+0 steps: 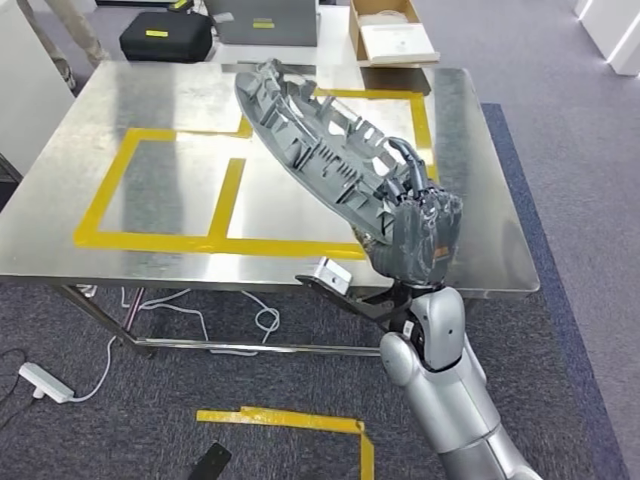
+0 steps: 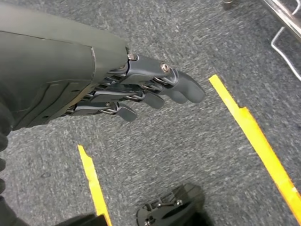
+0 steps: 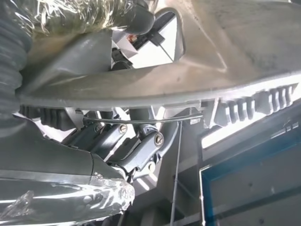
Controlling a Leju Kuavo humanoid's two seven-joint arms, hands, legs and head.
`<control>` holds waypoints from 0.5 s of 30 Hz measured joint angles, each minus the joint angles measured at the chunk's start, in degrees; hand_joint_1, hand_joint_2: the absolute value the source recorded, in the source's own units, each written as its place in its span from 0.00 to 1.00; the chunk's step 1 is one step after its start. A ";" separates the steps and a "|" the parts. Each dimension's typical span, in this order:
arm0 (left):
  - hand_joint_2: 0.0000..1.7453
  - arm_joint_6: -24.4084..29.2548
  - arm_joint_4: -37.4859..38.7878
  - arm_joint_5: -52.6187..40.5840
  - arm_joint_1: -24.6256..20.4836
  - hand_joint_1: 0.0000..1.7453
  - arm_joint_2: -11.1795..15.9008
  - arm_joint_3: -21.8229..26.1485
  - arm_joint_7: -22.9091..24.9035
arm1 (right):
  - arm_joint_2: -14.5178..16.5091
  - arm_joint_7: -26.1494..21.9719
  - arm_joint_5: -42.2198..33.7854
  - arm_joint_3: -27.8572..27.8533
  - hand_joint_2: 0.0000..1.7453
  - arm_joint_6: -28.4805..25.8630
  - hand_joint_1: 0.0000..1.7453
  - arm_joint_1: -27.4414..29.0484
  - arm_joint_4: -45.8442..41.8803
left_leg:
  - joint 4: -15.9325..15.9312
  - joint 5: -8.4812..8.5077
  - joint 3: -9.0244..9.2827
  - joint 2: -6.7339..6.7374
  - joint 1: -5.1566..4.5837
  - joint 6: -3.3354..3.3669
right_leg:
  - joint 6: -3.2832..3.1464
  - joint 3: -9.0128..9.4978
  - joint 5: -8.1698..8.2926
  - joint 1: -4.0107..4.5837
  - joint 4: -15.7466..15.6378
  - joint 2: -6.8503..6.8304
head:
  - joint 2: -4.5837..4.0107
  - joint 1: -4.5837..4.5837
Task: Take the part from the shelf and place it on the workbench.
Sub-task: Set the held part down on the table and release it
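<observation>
The right hand has its fingers clamped on the near end of the long grey ribbed plastic part, which slants up and away above the shiny steel bench marked with yellow tape rectangles, not yet resting on it. The left hand hangs over the grey carpet, fingers apart and holding nothing. The step in hand looks like placing: next, the part probably needs lowering flat onto the bench before the grip loosens.
</observation>
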 joint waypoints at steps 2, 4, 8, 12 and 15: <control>1.00 -0.04 0.01 -0.01 -0.01 0.00 -0.01 -0.23 0.11 | 0.00 0.34 0.65 -0.13 1.00 -0.02 1.00 -0.29 0.61 | -0.56 -0.57 0.29 -0.06 -0.01 0.82 | 0.55 -0.12 -0.38 -0.05 -0.01 -0.07 | 0.00 0.07; 1.00 -0.10 0.01 -0.02 -0.05 0.00 -0.03 -0.62 0.13 | 0.00 0.63 1.03 -0.27 1.00 -0.01 1.00 -0.65 1.29 | -0.77 -0.91 0.71 -0.07 0.16 1.51 | 1.12 -1.34 -1.67 -0.13 2.22 -0.17 | 0.00 0.28; 1.00 -0.29 0.01 -0.02 -0.24 0.00 -0.09 -1.22 0.29 | 0.00 1.47 1.96 -0.68 1.00 0.06 1.00 -1.36 3.27 | -0.81 -1.68 1.40 -0.11 0.16 2.24 | 1.59 -10.06 -5.57 -0.16 16.05 -0.23 | 0.00 0.49; 1.00 -0.35 0.01 -0.02 -0.07 0.00 -0.14 -1.53 0.56 | -0.01 2.27 2.47 -1.44 1.00 0.11 1.00 -1.82 5.54 | -0.84 -3.08 3.35 -0.50 0.11 2.01 | 0.85 -9.12 2.67 -0.07 8.59 -0.25 | 0.00 0.50; 1.00 -0.38 0.03 -0.01 -0.21 0.00 -0.20 -1.62 0.64 | -0.01 2.30 2.59 -1.62 1.00 0.11 1.00 -2.44 6.56 | -0.90 -3.73 3.86 -0.48 -0.07 1.29 | 0.22 -5.91 4.48 0.33 1.85 -0.27 | 0.00 0.33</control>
